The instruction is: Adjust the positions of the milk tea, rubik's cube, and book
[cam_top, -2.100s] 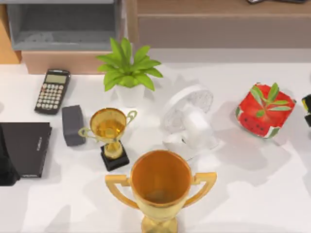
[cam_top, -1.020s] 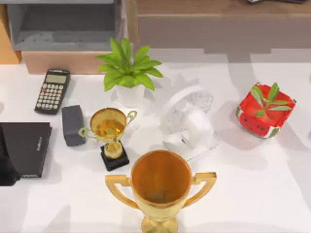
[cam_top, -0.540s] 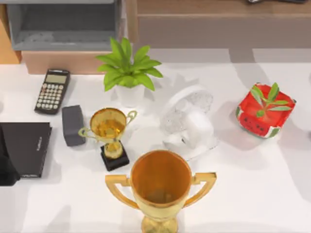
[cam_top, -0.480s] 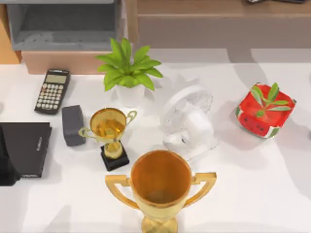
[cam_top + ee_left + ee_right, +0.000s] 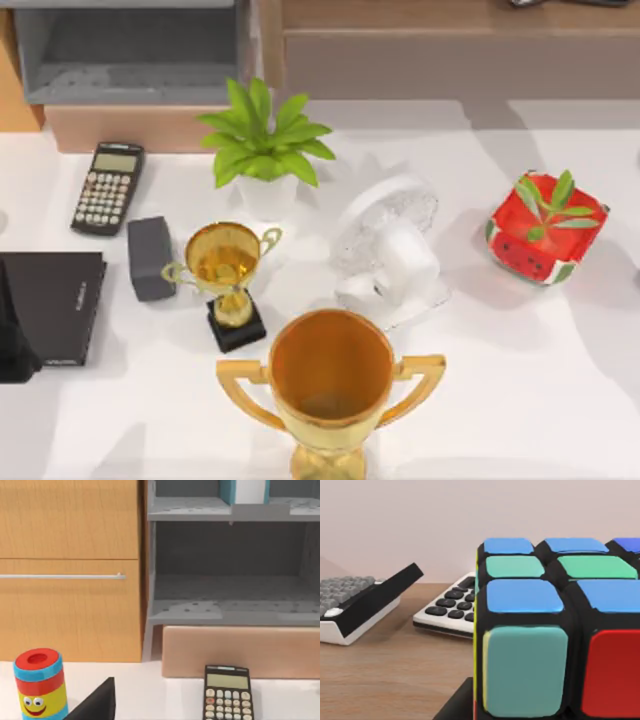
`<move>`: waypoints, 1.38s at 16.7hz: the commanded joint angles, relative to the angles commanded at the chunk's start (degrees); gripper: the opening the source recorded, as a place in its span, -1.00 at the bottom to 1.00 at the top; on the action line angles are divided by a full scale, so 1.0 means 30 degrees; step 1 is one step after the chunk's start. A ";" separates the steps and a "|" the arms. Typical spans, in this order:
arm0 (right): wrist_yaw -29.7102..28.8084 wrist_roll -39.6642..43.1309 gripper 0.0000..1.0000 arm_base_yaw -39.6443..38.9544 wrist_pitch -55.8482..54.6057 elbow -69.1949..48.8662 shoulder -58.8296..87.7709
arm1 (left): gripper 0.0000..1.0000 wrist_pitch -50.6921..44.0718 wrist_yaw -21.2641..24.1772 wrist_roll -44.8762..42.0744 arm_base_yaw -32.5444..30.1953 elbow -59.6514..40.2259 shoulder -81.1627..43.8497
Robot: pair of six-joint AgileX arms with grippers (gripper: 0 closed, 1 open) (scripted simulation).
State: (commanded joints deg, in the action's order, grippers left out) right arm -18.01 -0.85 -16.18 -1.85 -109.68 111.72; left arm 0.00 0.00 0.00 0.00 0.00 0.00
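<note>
One rubik's cube [image 5: 560, 630] sits close before the right tool's camera

Our right gripper [image 5: 520, 711] grips the rubik's cube [image 5: 526, 667], one dark finger [image 5: 454, 707] against its side. Our left arm [image 5: 12, 345] sits parked at far left.

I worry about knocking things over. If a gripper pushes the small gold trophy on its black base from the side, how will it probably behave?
The small gold trophy would likely tip rather than slide: its wide cup sits on a thin stem above a small black base. Its protruding handles could catch. If it falls, it may hit the grey box or the white fan beside it.
</note>
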 joint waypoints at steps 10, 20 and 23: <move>0.0000 0.0000 0.51 0.0000 0.0000 0.0000 0.0000 | 1.00 0.0000 0.0000 0.0000 0.0000 0.0000 0.0000; 0.0000 0.0000 1.00 0.0000 0.0000 0.0000 0.0000 | 1.00 0.0000 0.0000 0.0000 0.0000 0.0000 0.0000; 0.0016 -0.0002 1.00 -0.0097 -0.0017 0.0080 -0.0061 | 1.00 0.0000 0.0000 0.0000 0.0000 0.0000 0.0000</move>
State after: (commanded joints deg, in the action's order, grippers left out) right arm -17.97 -0.85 -16.47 -1.90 -109.44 111.54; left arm 0.00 0.00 0.00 0.00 0.00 0.00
